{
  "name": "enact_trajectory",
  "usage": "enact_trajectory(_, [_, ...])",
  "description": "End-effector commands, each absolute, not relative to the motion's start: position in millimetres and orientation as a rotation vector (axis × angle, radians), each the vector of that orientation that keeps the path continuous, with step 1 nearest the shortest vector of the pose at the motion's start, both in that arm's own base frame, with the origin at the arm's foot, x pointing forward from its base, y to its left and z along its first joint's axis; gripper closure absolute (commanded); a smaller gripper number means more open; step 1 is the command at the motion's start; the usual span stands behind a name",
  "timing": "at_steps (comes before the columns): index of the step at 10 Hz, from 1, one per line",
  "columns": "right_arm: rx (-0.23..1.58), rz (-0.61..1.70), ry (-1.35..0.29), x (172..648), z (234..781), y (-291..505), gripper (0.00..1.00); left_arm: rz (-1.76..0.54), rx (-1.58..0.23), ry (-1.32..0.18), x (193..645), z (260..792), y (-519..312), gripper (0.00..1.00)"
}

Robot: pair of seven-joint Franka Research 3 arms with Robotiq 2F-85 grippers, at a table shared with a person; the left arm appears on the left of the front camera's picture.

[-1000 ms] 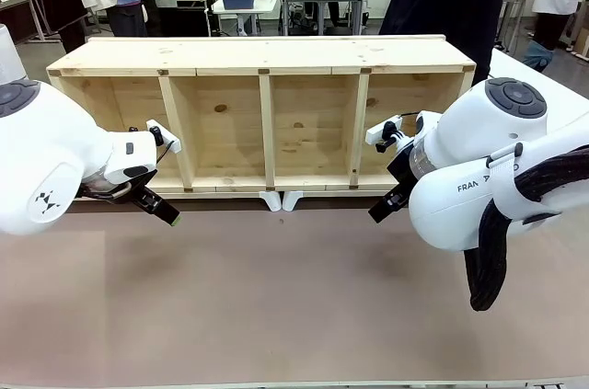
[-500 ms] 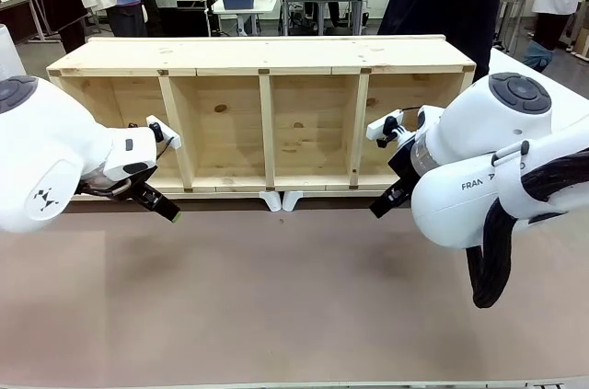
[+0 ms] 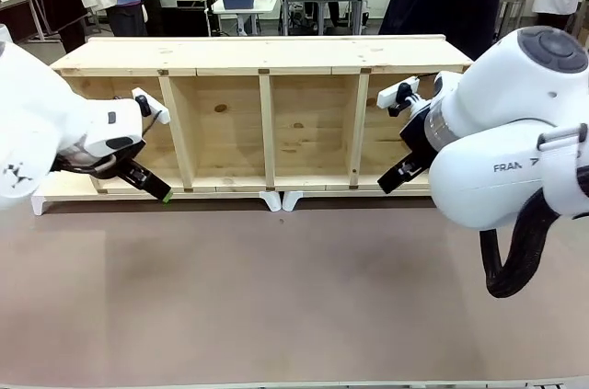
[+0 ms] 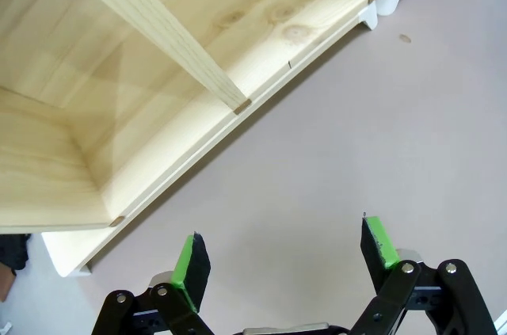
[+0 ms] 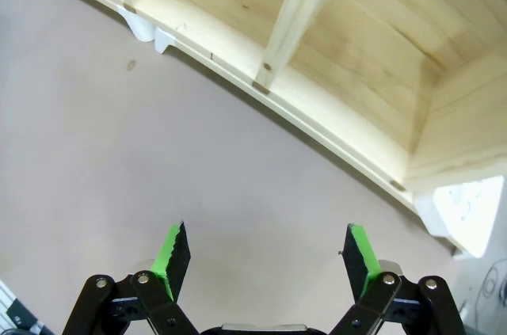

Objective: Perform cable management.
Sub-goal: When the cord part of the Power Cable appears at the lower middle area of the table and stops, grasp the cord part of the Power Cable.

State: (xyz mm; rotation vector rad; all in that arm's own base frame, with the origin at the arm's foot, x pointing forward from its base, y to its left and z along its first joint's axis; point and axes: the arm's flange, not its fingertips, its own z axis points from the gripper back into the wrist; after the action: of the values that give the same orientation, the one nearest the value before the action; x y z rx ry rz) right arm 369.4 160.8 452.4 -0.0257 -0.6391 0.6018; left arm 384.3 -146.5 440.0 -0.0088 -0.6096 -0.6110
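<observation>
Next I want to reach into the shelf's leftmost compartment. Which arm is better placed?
Left. The left gripper, jaws open, hovers just before that end of the long pale wooden shelf; the right gripper is at the opposite end.

The pale wooden compartment shelf (image 3: 267,56) is viewed head-on from the front, and obliquely and closer from both wrists.
</observation>
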Motion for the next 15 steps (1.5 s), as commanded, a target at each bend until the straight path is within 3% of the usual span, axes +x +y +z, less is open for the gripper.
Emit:
enact_trajectory(1, [-0.073,0.541,-0.641,285.0,436.0,128.3,0.00,-0.558,0.011,-0.636,292.9,431.4,-113.4,0.00])
enact_trajectory(7, [-0.077,0.507,-0.715,213.6,451.9,77.3,0.00,-0.485,0.063,-0.769,193.1,458.9,-76.2,0.00])
enact_trajectory(12, [-0.037,0.459,-0.723,183.4,427.7,43.7,0.00,-0.366,-0.014,-0.751,169.1,427.0,-24.0,0.00])
enact_trajectory(15, [-0.001,0.435,-0.667,188.1,412.4,34.3,0.00,-0.344,-0.089,-0.709,177.5,398.8,-10.8,0.00])
